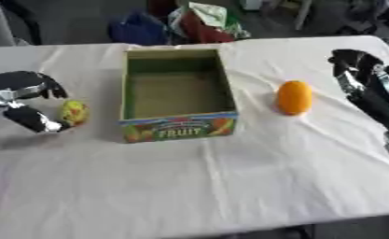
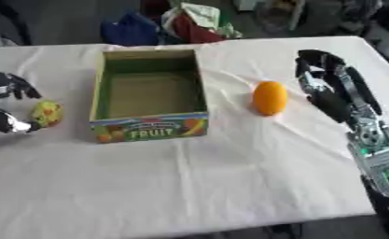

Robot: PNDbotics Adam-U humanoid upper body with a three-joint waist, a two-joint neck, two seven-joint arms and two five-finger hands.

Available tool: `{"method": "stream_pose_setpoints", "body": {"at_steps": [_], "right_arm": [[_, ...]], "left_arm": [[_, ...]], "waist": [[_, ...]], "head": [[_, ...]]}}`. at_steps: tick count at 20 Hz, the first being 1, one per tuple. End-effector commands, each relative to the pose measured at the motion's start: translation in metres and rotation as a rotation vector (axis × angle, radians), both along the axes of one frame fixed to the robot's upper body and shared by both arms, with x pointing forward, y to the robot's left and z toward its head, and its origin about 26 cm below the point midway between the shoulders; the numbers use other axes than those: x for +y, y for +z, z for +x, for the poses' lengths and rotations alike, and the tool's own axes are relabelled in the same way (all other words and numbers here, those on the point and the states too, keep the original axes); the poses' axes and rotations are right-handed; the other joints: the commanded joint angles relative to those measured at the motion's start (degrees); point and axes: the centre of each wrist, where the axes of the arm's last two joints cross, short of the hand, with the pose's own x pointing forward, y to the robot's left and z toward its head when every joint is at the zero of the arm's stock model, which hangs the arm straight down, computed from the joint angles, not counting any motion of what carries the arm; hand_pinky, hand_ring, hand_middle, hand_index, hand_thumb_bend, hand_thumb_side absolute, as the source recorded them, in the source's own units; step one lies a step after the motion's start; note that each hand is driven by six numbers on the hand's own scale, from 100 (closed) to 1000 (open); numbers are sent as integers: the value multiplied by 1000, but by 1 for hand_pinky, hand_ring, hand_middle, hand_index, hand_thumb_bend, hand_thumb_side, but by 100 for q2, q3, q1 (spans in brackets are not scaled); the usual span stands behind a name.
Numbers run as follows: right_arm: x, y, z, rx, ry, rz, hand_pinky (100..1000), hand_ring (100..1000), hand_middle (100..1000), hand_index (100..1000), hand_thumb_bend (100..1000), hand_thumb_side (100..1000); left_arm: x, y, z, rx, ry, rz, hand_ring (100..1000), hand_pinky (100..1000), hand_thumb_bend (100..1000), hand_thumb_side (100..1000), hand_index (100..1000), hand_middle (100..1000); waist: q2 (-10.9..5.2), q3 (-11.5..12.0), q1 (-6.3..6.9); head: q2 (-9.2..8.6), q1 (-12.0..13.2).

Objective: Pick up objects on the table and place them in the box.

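Now left hand is by yellow fruit — beside box.

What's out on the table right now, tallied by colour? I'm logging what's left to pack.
Orange: 1, the orange fruit right of the box
Yellow-green: 1, the small fruit by the left hand
Boxes: 1, nothing visible inside
Total: 3 things

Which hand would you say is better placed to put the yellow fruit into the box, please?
Left, probably: the left hand is already curled beside the yellow fruit, left of the box. The right hand is beyond the orange.
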Motion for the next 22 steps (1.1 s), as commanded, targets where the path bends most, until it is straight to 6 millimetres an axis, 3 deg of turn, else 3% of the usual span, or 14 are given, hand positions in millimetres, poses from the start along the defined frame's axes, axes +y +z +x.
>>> {"method": "stream_pose_setpoints", "body": {"at_steps": [1, 7, 12, 16, 22], "right_arm": [[-3, 8, 0, -16, 5, -8, 765, 860, 739, 844, 100, 700], [-3, 7, 0, -14, 7, -6, 765, 860, 739, 844, 100, 701], [-2, 7, 1, -14, 7, -6, 765, 860, 739, 844, 100, 700], [-2, 7, 1, -13, 7, -4, 765, 860, 739, 844, 100, 701], [-2, 6, 0, -11, 5, -3, 765, 860, 739, 844, 100, 701]], "left_arm": [[5, 13, 4, -42, 27, 33, 744, 830, 410, 476, 840, 736], [10, 5, 8, -67, 57, 63, 734, 823, 357, 453, 832, 726], [7, 0, 8, -149, 62, 18, 648, 753, 225, 416, 771, 640], [4, -6, 7, -237, 60, -11, 542, 668, 109, 384, 670, 531], [0, -6, 6, -355, 40, -49, 376, 547, 100, 358, 435, 329]], "waist": [[-89, -14, 4], [-81, -30, 1], [-72, -38, -7], [-64, -55, -9], [-63, -75, -9]], "head": [[39, 22], [43, 24], [40, 23], [36, 29], [44, 35]]}}
